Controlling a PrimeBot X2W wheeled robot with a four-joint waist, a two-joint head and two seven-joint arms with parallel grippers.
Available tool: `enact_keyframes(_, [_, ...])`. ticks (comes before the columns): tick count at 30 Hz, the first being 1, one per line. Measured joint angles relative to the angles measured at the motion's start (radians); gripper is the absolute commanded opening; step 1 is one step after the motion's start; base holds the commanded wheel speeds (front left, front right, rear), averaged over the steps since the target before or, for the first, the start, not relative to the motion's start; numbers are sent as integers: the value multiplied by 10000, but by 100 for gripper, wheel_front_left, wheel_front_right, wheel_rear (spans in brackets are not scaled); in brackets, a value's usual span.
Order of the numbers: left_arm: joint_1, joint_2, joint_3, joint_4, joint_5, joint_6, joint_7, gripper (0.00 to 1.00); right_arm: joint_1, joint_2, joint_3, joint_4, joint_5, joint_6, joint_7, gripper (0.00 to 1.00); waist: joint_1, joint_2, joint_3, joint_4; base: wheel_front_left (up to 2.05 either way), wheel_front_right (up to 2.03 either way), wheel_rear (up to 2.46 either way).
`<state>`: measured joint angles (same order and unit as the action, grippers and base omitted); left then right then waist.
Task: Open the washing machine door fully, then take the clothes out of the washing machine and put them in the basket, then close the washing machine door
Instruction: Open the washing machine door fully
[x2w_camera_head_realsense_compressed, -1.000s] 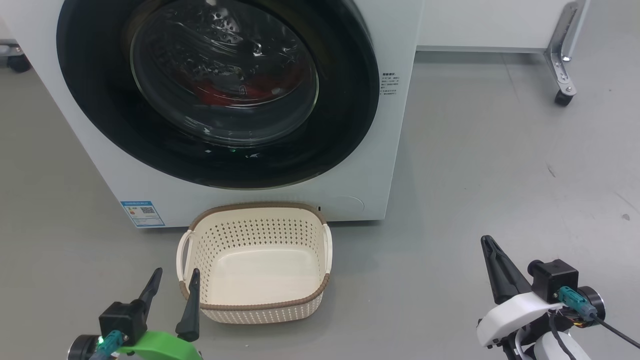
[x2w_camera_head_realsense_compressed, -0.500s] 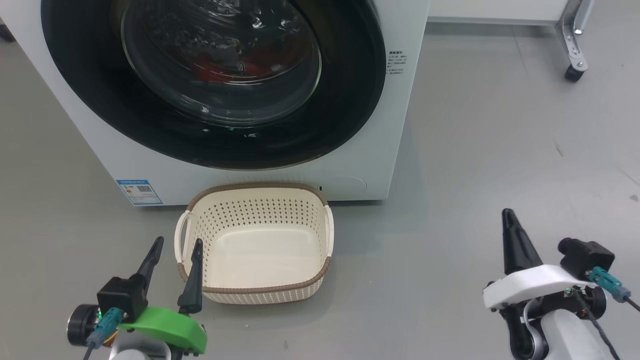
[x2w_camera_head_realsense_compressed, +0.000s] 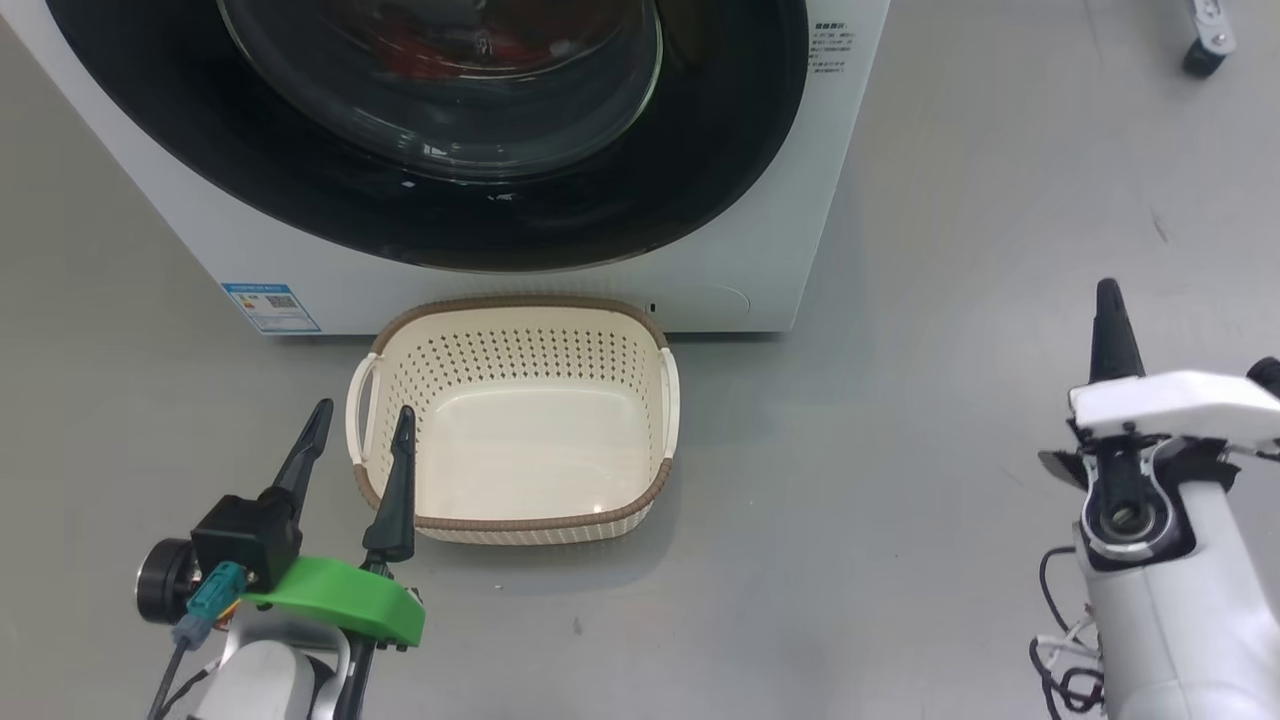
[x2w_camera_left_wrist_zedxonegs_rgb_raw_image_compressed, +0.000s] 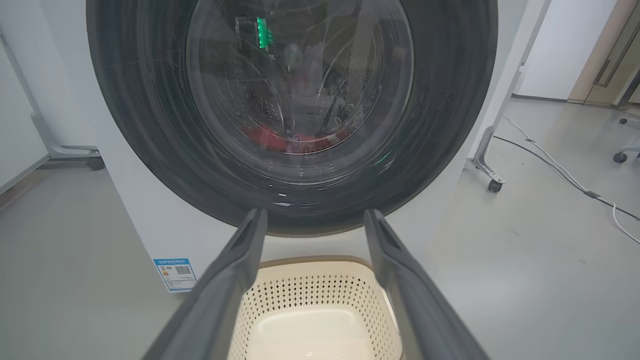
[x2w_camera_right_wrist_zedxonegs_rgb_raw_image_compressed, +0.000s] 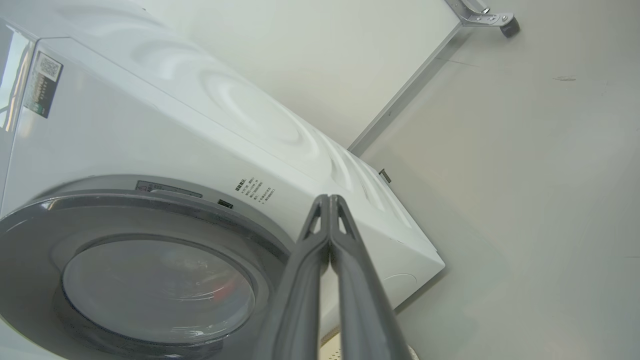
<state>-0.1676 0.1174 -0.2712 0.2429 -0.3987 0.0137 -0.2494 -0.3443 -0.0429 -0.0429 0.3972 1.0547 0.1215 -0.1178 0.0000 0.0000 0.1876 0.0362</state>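
Washer slightly ajar, basket waiting: my left end effector (x2w_camera_head_realsense_compressed: 365, 410), fingers spread wide and holding nothing, hovers by the left handle of the basket (x2w_camera_head_realsense_compressed: 520, 352), which sits empty on the grey floor (x2w_camera_head_realsense_compressed: 900, 450) just in front of the washing machine (x2w_camera_head_realsense_compressed: 790, 240). The washing machine door (x2w_camera_head_realsense_compressed: 720, 140) is slightly ajar, its black ring a little off the white front. Behind the glass bowl the clothes (x2w_camera_left_wrist_zedxonegs_rgb_raw_image_compressed: 265, 137) show as a red heap low in the drum. My right end effector (x2w_camera_head_realsense_compressed: 1108, 300), fingers pressed together with nothing between them, hangs above the floor well to the right of the machine, tips aimed toward its front
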Motion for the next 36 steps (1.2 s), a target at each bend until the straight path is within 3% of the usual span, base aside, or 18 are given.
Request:
enact_keyframes(6, [-288, -40, -23, -234, 82, -2, -27, 100, -1213, -35, -447, 71, 1732, 0, 940, 0, 0, 0, 529, 127, 0, 0, 0])
enact_keyframes(13, [-718, -79, -50, -504, 161, -4, -27, 100, -2652, -63, -658, 270, 2945, 0, 2029, 0, 0, 0, 1204, 288, 0, 0, 0])
enact_keyframes(20, [-1187, -155, -163, -700, 224, -35, -29, 100, -3947, -96, -631, 525, 3290, -21, 2857, 0, 0, 0, 1823, 402, 0, 0, 0])
enact_keyframes(36, [-2094, -477, -562, -905, 499, -211, -29, 100, -6625, -886, -150, 1197, 3647, -554, 4671, 0, 1, 0, 3154, 1077, 0, 0, 0])
